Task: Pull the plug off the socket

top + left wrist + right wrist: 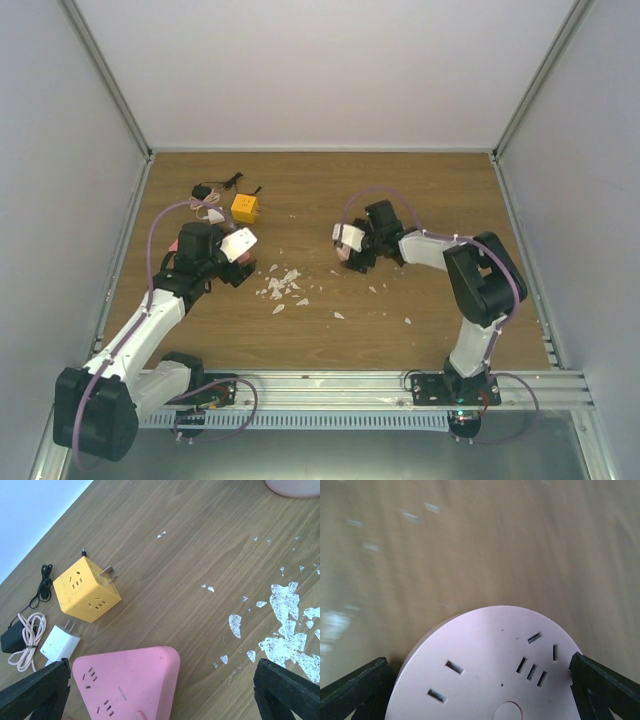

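Wood table (400, 200) — socket (127, 680) well inside its edges.

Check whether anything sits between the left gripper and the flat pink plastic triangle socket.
Nothing visible does: the flat pink plastic triangle socket lies on the table below the open left gripper. A small white charger lies beside its corner.

Wood-grain bench (420, 190), littered.
A yellow cube (86, 591), white charger (60, 644) and black adapter (11, 634) lay clustered at far left, the pink socket (127, 682) near them, white flecks (285, 625) mid-bench, a pale pink block (485, 665) further right.
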